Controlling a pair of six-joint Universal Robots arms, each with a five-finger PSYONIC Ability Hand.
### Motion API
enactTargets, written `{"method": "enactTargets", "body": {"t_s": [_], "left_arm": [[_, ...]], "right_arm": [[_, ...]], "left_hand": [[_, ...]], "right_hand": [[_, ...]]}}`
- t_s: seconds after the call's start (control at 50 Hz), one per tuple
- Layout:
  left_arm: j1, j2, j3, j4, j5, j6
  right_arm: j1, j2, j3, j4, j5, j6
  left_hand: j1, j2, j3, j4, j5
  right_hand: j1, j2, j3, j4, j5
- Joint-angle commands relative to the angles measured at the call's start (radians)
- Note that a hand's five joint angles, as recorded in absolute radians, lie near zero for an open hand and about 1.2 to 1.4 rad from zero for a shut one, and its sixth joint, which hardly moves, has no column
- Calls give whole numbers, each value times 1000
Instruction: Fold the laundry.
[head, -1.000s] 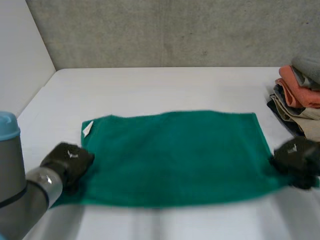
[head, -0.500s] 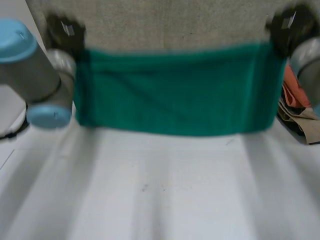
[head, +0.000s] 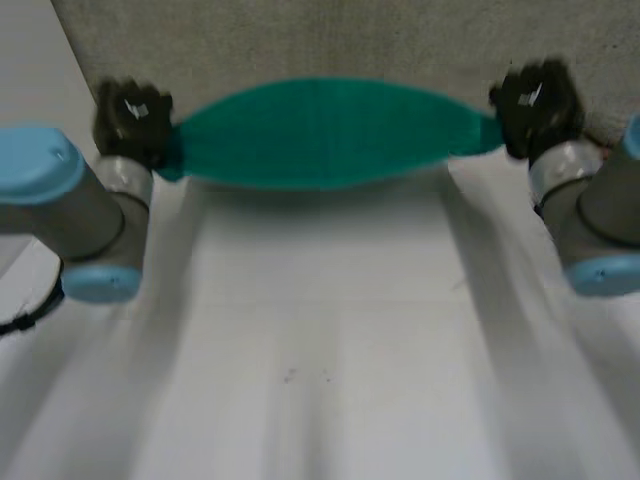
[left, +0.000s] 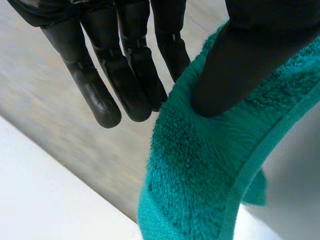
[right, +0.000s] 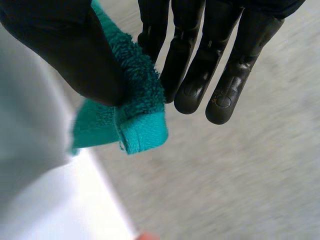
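The green terry-cloth towel (head: 320, 135) hangs stretched above the white table (head: 320, 340); the black left hand (head: 130, 118) pinches one end between thumb and straight fingers; the black right hand (head: 535, 100) pinches the opposite corner likewise.

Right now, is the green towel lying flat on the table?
No, the green towel hangs in the air between the left robot hand and the right robot hand, each pinching one end.
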Motion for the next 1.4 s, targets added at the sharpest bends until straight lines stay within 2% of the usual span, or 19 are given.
{"method": "enactTargets", "body": {"t_s": [0.02, 0.14, 0.26, 0.32, 0.38, 0.46, 0.56, 0.68, 0.8, 0.98, 1.0, 1.02, 1.04, 1.06, 1.08, 1.1, 1.24, 1.32, 1.4], "left_arm": [[-12, -97, -147, -12, 15, 6], [-8, 3, -299, -101, 11, 33], [12, 231, -488, -431, 2, 188], [9, 301, -555, -604, -6, 269], [5, 329, -571, -666, 2, 296], [-3, 321, -545, -621, 0, 300], [-29, 198, -427, -467, -8, 304], [-52, 41, -267, -356, -31, 305], [-66, -125, -60, -310, -123, 313], [-69, -295, 171, -203, -129, 314], [-68, -314, 191, -168, -129, 313], [-69, -320, 195, -149, -127, 313], [-69, -321, 195, -131, -126, 314], [-69, -324, 192, -112, -124, 316], [-69, -323, 185, -77, -123, 314], [-69, -321, 182, -60, -120, 313], [-68, -237, 92, 8, -116, 308], [-61, -165, 17, -1, -110, 305], [-57, -119, -61, -44, -43, 308]], "right_arm": [[-9, 91, 95, 136, 3, -6], [-20, 49, 173, 409, -8, -29], [-101, -167, 312, 772, -10, -194], [-144, -229, 384, 869, -8, -312], [-165, -260, 435, 871, -27, -394], [-167, -260, 438, 790, -30, -377], [-153, -176, 386, 670, -31, -316], [-67, -39, 222, 512, -7, -219], [-46, 116, 50, 409, 35, -219], [-27, 346, -227, 235, 58, -214], [-27, 361, -243, 221, 61, -214], [-26, 377, -256, 207, 65, -214], [-21, 404, -276, 195, 75, -222], [-18, 415, -280, 185, 79, -224], [-14, 423, -281, 181, 85, -225], [-10, 430, -281, 179, 90, -225], [13, 398, -258, 181, 134, -179], [7, 316, -200, 187, 118, -109], [-1, 247, -149, 193, 46, -35]], "left_hand": [[252, 196, 201, 193, 245], [252, 196, 201, 193, 245], [252, 196, 201, 193, 245], [252, 196, 201, 193, 245], [252, 196, 201, 193, 245], [252, 196, 201, 193, 245], [252, 196, 201, 193, 245], [252, 196, 201, 193, 245], [252, 196, 201, 193, 245], [252, 196, 201, 193, 245], [5, -51, -46, -53, -1], [-282, -338, -333, -341, -289], [-709, -765, -760, -768, -716], [-970, -1026, -1021, -1028, -976], [-842, -898, -893, -901, -849], [-962, -1018, -1013, -1021, -968], [-970, -1026, -1021, -1028, -976], [-970, -1026, -1021, -1028, -976], [-970, -1026, -1021, -1028, -976]], "right_hand": [[405, 222, 211, 205, 227], [405, 222, 211, 205, 227], [405, 222, 211, 205, 227], [405, 222, 211, 205, 227], [405, 222, 211, 205, 227], [405, 222, 211, 205, 227], [405, 222, 211, 205, 227], [405, 222, 211, 205, 227], [405, 222, 211, 205, 227], [405, 222, 211, 205, 227], [388, 205, 195, 188, 210], [10, -173, -183, -190, -168], [-817, -1000, -1010, -1017, -995], [-817, -1000, -1010, -1017, -995], [-817, -1000, -1010, -1017, -995], [-817, -1000, -1010, -1017, -995], [-817, -1000, -1010, -1017, -995], [-817, -1000, -1010, -1017, -995], [-817, -1000, -1010, -1017, -995]]}}
